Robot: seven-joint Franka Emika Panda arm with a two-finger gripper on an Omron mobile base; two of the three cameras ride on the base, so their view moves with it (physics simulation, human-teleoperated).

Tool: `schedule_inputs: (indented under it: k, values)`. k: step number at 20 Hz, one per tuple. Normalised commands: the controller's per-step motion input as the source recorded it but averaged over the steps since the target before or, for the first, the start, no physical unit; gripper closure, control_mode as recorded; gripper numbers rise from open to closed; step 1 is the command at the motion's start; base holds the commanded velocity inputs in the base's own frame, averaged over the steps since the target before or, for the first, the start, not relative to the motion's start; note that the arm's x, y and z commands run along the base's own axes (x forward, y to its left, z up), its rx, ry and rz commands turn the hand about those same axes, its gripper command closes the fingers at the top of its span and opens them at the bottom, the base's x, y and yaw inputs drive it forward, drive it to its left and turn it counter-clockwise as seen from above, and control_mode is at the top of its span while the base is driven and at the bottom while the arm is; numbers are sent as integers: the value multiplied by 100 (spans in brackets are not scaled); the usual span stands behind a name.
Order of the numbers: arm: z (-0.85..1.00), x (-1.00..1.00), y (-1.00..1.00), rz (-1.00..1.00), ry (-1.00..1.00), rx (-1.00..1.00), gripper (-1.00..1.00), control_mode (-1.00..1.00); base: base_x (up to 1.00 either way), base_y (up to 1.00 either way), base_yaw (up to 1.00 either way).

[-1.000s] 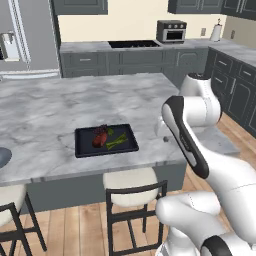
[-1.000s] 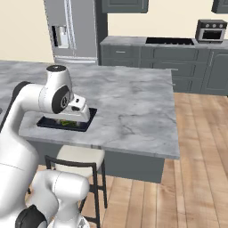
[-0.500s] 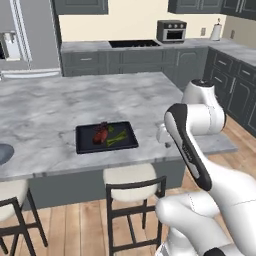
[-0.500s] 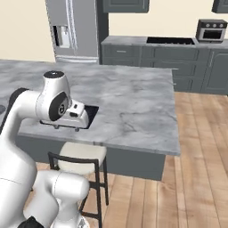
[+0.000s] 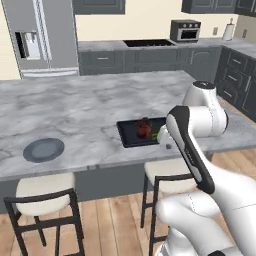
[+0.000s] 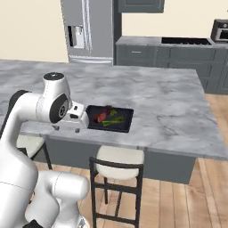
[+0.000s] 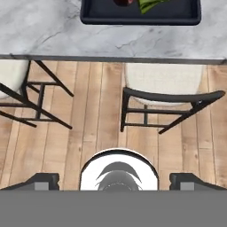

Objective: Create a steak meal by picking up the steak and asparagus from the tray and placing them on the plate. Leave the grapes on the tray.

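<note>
The black tray [image 5: 131, 136] lies near the island's front edge. On it are the reddish-brown steak [image 5: 144, 130], the green asparagus [image 5: 156, 134] and a dark clump of grapes [image 6: 108, 108] at the far side. The grey plate [image 5: 44, 149] sits well to the left on the counter, apart from the tray. My gripper [image 6: 67, 129] hangs over the counter's front edge, just beside the tray [image 6: 124, 122], pointing down. In the hand view my gripper [image 7: 114, 181] is open and holds nothing, with the tray [image 7: 102, 17] and asparagus [image 7: 150, 4] at the top edge.
Two stools [image 5: 45, 192] [image 5: 167, 171] stand under the island's front overhang, and one stool [image 7: 170, 82] lies right below the hand. My forearm covers the tray's right end in the left base view. Fridge and cabinets stand far behind.
The whole scene has shifted right in both base views, so the base has moved left; the plate has come fully into the left view. The gripper stays open.
</note>
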Motion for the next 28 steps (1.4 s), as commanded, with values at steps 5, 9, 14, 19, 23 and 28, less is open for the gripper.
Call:
schedule_inputs:
  k: [5,9,14,19,23,28]
  values:
    - [0,0,0,0,0,0,-100,100,0,97,-3]
    - [0,0,0,0,0,0,-100,100,22,74,-4]
    - [0,0,0,0,0,0,-100,100,59,26,-4]
    - [0,0,0,0,0,0,-100,100,65,-1,0]
    - [0,10,0,0,0,0,-100,-100,20,-1,0]
    - [0,0,-24,0,0,0,-100,-100,0,0,0]
